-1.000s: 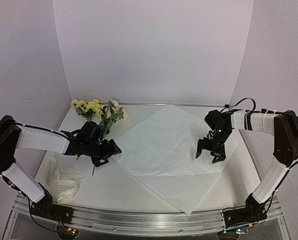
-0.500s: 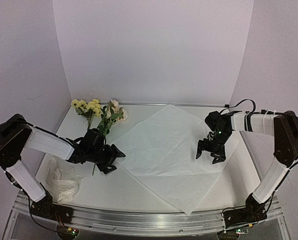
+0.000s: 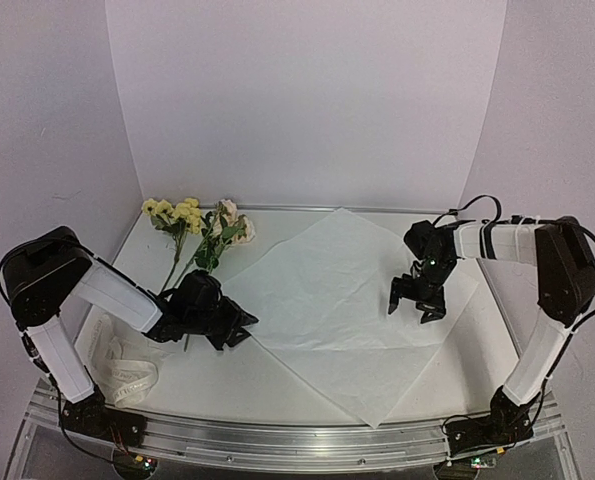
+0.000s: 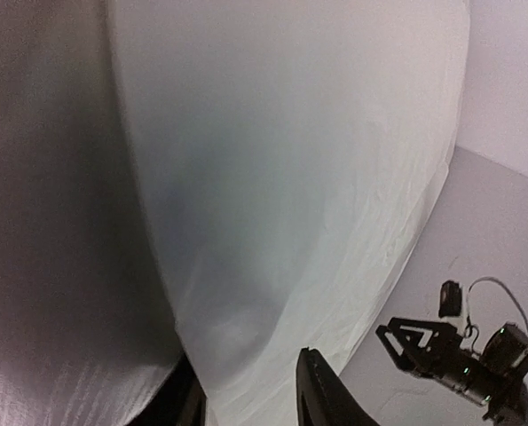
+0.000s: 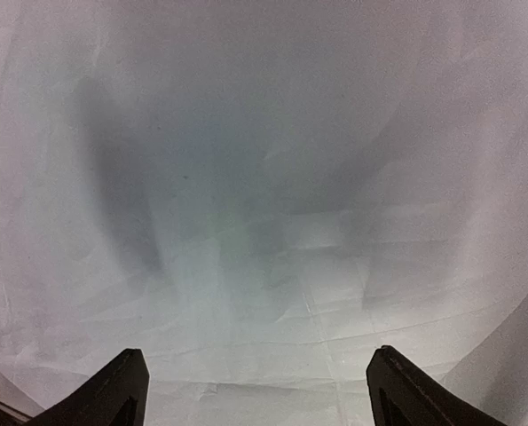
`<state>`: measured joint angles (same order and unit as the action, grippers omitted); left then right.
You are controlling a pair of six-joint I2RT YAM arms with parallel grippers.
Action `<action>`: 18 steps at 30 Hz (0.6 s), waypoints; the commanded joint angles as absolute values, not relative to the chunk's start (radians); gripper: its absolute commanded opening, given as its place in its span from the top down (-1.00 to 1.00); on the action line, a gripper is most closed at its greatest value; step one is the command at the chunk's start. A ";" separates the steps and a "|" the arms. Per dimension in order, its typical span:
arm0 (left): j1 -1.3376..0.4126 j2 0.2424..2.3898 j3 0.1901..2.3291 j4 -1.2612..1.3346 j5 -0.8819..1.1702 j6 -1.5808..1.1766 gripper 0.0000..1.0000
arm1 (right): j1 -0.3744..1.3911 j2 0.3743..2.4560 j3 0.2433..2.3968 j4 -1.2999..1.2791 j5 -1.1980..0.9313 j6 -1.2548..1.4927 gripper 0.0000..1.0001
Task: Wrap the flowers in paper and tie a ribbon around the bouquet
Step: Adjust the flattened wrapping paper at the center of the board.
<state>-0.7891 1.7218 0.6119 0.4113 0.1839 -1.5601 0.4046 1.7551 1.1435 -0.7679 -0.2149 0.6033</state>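
Okay, left gripper [image 3: 239,328] sits low at the left corner of the paper [image 3: 327,290]. The sheet's edge runs between its close-set jaws in the wrist view, but whether they actually nip it, I cannot tell. Right gripper [image 3: 415,308] hangs over the sheet's right side, jaws spread wide. Paper is thin, white and creased, lying as a diamond, with bare table [image 3: 207,375] along its near-left edge. Flowers [image 3: 199,225] lie back left, blooms far, green stems pointing toward me. Ribbon [image 3: 127,365] is heaped near left.
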 commanded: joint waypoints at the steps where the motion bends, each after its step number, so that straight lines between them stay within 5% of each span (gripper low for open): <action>1: -0.788 1.744 0.572 0.494 0.114 -1.578 0.59 | 0.409 1.823 1.239 -0.741 -0.227 0.633 -0.72; 5: -0.781 1.722 0.540 0.521 0.090 -1.554 0.99 | 0.409 1.912 1.300 -0.708 -0.271 0.696 -0.61; 18: -0.781 1.294 0.512 -0.019 -0.078 -1.429 1.00 | 0.517 2.151 1.539 -0.689 -0.294 0.808 -0.37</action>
<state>-0.7864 1.4043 0.4961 0.2100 0.0037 -1.4833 0.4727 2.0770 1.4633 -0.6973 -0.2861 0.7625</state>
